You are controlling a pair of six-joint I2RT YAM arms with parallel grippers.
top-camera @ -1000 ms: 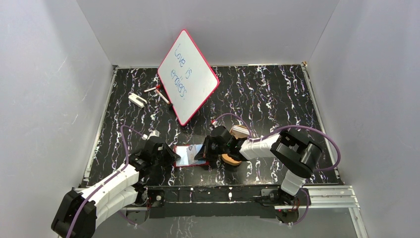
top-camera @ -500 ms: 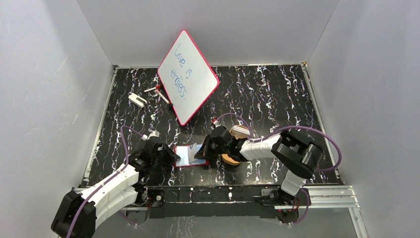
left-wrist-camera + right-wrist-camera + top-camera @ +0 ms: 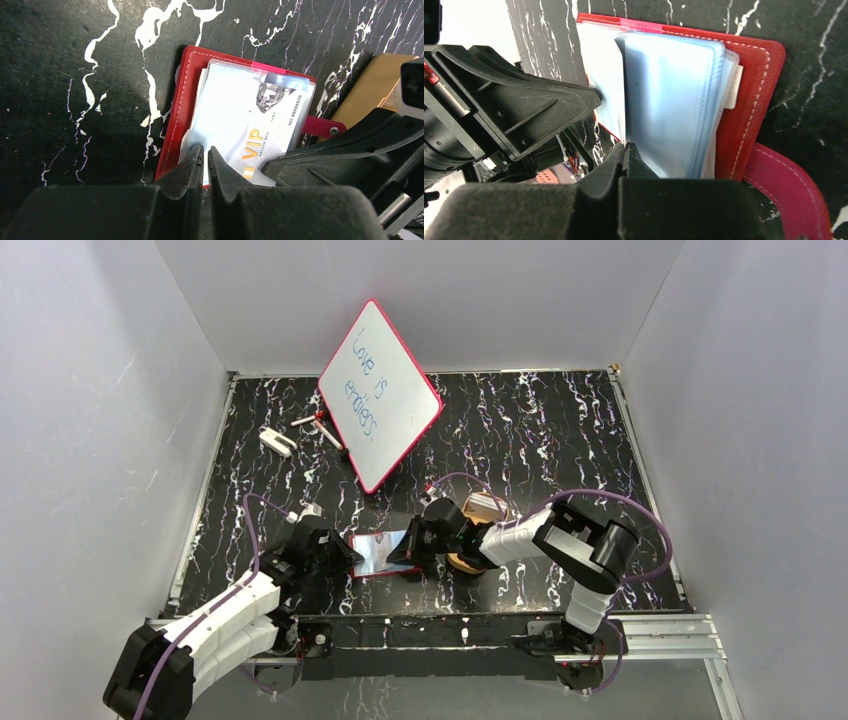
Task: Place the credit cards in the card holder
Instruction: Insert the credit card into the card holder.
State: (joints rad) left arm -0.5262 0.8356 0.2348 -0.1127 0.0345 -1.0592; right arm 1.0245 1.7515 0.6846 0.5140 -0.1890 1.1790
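The red card holder (image 3: 376, 553) lies open on the black table between my two grippers. Its red cover (image 3: 177, 110) and clear sleeves (image 3: 669, 100) face up. A pale credit card (image 3: 265, 130) printed VIP sits partly inside a sleeve, its near corner sticking out. My left gripper (image 3: 205, 152) is shut on the sleeve edge at the holder's left side. My right gripper (image 3: 624, 148) is shut at the card's sticking-out end, and one black finger (image 3: 320, 157) covers that corner. The snap tab (image 3: 789, 185) lies beside the right gripper.
An orange-tan tray (image 3: 466, 562) lies under the right arm, just right of the holder. A red-framed whiteboard (image 3: 380, 395) leans at the back. Near it lie markers (image 3: 320, 426) and a small white object (image 3: 277, 441). A brown item (image 3: 485, 505) sits behind the right arm.
My right gripper and forearm have edged a little to the left, toward the holder. The left arm has stayed where it was.
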